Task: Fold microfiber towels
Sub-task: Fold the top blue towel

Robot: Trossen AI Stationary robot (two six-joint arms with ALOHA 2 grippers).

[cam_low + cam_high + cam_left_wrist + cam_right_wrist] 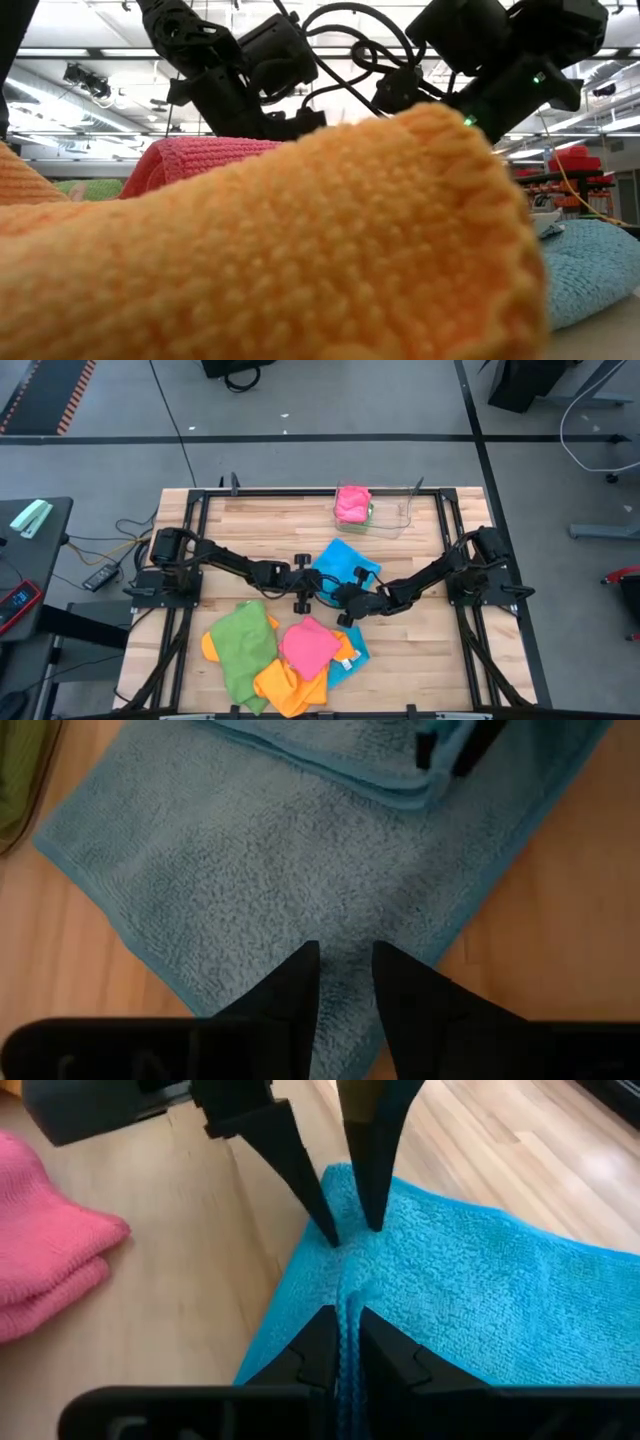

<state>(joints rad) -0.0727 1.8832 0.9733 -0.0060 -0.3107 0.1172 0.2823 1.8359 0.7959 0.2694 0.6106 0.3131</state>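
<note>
A sky-blue microfiber towel (345, 563) lies spread on the wooden table's middle, turned like a diamond. Both grippers meet at its near corner. My left gripper (347, 960) comes in from the table's left, and the right wrist view shows it (352, 1230) standing on the cloth. My right gripper (347, 1335) reaches in from the table's right, shut on a ridge of the same towel. A pile of green (240, 645), pink (308, 643), orange (285, 688) and blue (350, 660) towels lies near the front edge. In the low view the orange towel (300, 250) hides both grippers' fingertips. My left gripper comes slanting down from the table's left onto the sky-blue towel beside its near corner (352, 1252). Its two fingertips (328, 1230) stand on the cloth a narrow gap apart, a small pucker gathered between them. The rest of the towel lies flat on the table. My right gripper pinches a raised ridge of the sky-blue towel (348, 1312) between its two fingers, close to the same corner. The fingers slant down from the table's right. The ridge runs on to my left fingertips; the towel around it rests on the table.
A clear plastic tray (385, 520) stands at the far edge with a folded pink towel (352, 503) at its left end. Bare wood lies left and right of the blue towel. The black frame rails (200, 530) run along the table's sides.
</note>
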